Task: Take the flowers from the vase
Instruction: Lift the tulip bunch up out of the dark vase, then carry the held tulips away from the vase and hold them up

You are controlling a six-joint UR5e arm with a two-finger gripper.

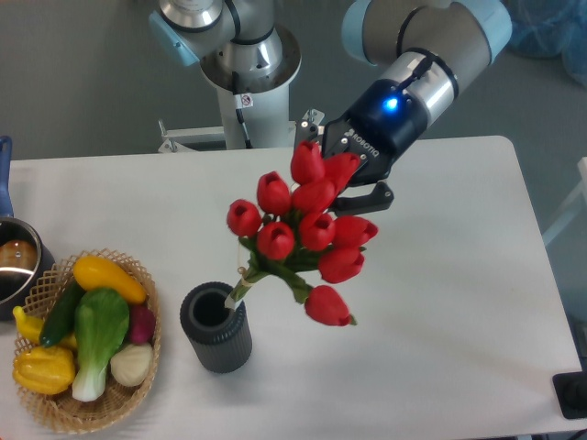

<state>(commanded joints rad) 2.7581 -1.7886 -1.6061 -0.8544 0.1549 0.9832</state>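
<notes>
The flowers [298, 229], a tied bunch of red tulip buds with green leaves, lean up and to the right out of the vase. Their stem ends [244, 284] are just at the mouth of the vase [218, 337], a short dark grey ribbed cylinder standing at the front middle of the white table. My gripper [337, 172] comes in from the upper right. Its two fingers reach behind the buds and are closed on the stems. The gripper's inner faces are hidden by the buds.
A wicker basket [147, 353] with yellow, green and white vegetables stands at the front left, close to the vase. A metal pot [13, 266] sits at the left edge. The robot base [240, 64] stands behind the table's far edge.
</notes>
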